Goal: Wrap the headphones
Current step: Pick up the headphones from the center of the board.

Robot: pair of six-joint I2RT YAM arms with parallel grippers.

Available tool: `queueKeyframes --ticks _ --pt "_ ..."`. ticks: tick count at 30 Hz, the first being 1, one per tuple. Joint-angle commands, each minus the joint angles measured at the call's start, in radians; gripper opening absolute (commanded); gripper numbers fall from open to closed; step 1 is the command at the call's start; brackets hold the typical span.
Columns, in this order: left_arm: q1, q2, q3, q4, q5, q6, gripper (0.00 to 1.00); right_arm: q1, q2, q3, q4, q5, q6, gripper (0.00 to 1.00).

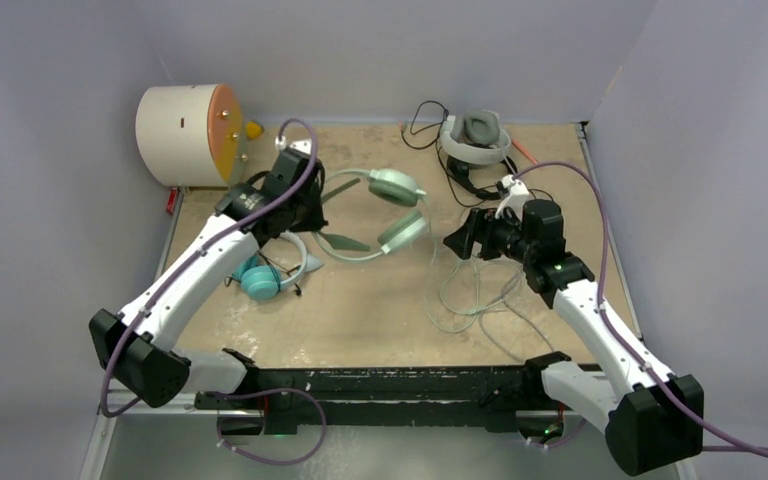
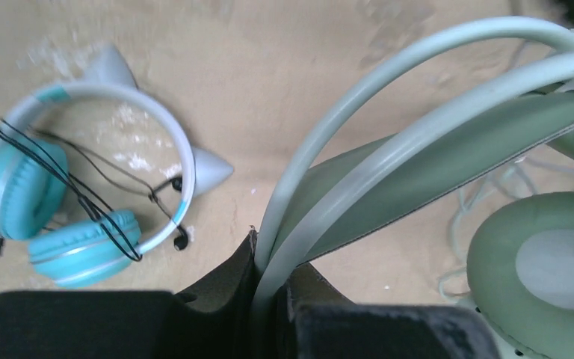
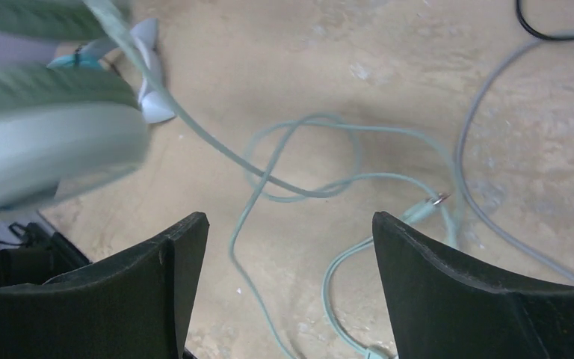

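Surface: tan board [image 1: 360, 330] with pale scuffs, enclosed by grey walls; the arm bases cover its near edge.
Cream drum [image 1: 185, 130]: far left corner, orange face turned toward the board.
Teal headset [image 2: 45, 217]: flat on the left side of the board. The left forearm hides part of it in the top view. A thin black cord crosses both cups.
Left gripper [image 2: 269, 269]: clamped on the pale band of the mint-green headset [image 1: 395, 205]; the band covers the finger faces.
Mint-green headset position: far centre, cups just right of the left gripper. Contact with the board cannot be determined.
Mint cable [image 3: 306, 172]: loose loops on the board, right of centre.
Right gripper [image 3: 291, 232]: jaws wide apart, nothing between them, above the loops.
White-and-grey headset [image 1: 477, 135]: far right, beyond the right wrist.
Black cable [image 1: 422, 122]: a loop beside the white-and-grey headset; its headband can be made out.
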Motion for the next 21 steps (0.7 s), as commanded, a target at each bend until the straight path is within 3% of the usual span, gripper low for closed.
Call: queueKeyframes --ticks 1,10,21 --pt "0.003 -0.047 0.257 -0.099 0.013 0.066 0.0 -0.001 -0.007 0.072 0.125 -0.123 -0.014 0.82" --pt "0.012 0.009 0.494 -0.21 0.078 0.064 0.0 0.001 0.044 0.143 0.281 -0.33 0.028 0.9" --pt "0.036 0.031 0.709 -0.246 0.188 0.059 0.0 0.001 0.114 0.129 0.364 -0.321 0.064 0.86"
